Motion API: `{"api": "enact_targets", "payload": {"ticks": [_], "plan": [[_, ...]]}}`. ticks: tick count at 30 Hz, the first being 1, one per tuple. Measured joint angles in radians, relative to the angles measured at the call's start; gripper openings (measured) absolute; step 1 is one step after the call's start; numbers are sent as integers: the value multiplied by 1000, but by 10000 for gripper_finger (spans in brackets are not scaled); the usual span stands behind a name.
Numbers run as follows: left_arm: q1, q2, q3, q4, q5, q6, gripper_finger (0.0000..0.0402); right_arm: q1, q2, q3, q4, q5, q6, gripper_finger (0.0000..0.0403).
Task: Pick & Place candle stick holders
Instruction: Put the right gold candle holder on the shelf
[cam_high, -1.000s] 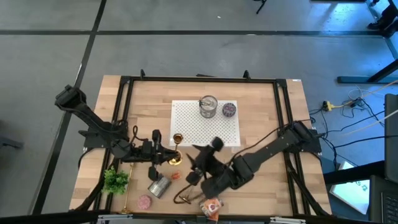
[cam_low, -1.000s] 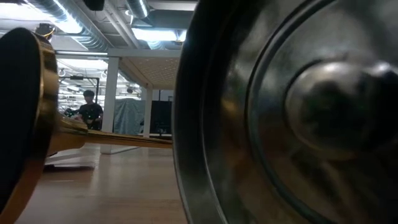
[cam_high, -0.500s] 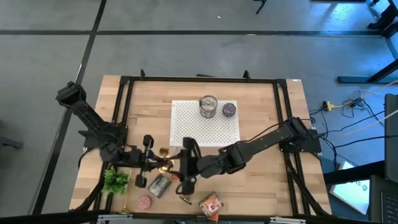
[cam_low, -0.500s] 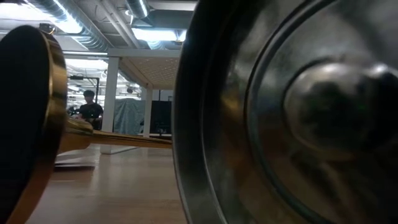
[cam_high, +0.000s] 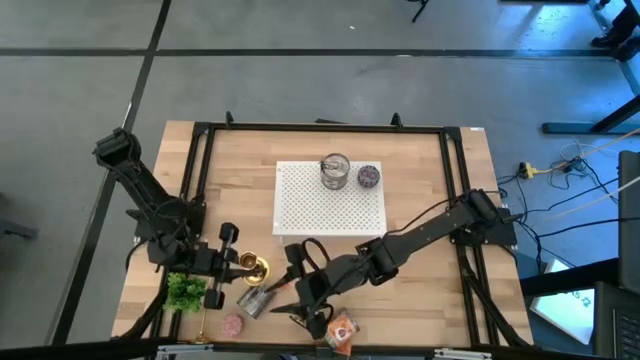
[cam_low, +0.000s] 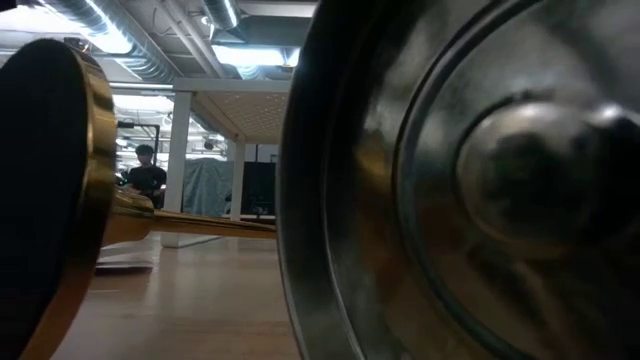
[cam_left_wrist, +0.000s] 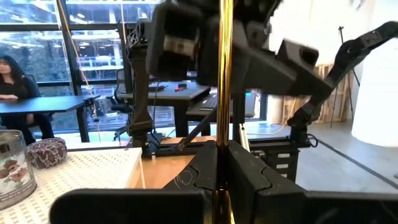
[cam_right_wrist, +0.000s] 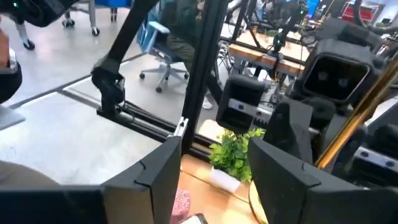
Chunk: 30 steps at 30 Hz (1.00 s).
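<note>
Left tool (cam_high: 230, 265) sits low on the left of the table (cam_high: 430, 160), clenched on the slim stem of a gold candle stick holder (cam_high: 256, 268), and from the left wrist camera you can see that stem pinched right between the dark fingers. Watch how it sits: it is upright, not tipped over, and its long axis is seen almost end-on in the overhead shot. The stem goes into the left tool, and the round flared base points down, toward the table. Now the right tool (cam_high: 298, 290) is in close on that same side, just right of and slightly below the base. Its fingers are spread with nothing between them, and it hovers over the silver tin (cam_high: 254, 299) lying on its side. Its wrist camera looks straight back at the left arm, with the gold stem slanting across the right of that picture. So the left arm has the holder and the right arm is only near it. The white perforated mat (cam_high: 330, 205) lies up and to the right of the base. If that is the target, I would say the stem must stay upright, base down, as it travels, and the crowding right arm is what to watch for.
</note>
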<state>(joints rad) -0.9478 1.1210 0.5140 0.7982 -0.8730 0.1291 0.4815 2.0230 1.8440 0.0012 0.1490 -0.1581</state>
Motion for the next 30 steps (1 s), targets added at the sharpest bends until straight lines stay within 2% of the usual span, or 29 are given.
{"api": "enact_targets", "payload": {"ticks": [2,7,11,16,20,22,25,30], "plan": [[-3,0,0,-2,-9,1,12,-22,-25,-56,45,-7,0,188],[-16,0,0,6,-56,16,12,-112,-94,-231,194,-103,63,188],[-6,1,0,6,-74,15,12,-182,-175,-415,377,-135,145,188],[82,62,1,32,-66,-49,12,-218,-271,-668,705,-175,240,188],[185,165,1,187,38,-62,12,-203,-364,-825,910,-232,254,188],[233,227,1,306,109,-43,12,-197,-414,-865,892,-232,252,188],[304,304,1,464,216,-41,12,-191,-477,-868,775,-230,251,188],[463,365,21,479,377,-152,12,-175,-508,-870,647,-231,274,188]]}}
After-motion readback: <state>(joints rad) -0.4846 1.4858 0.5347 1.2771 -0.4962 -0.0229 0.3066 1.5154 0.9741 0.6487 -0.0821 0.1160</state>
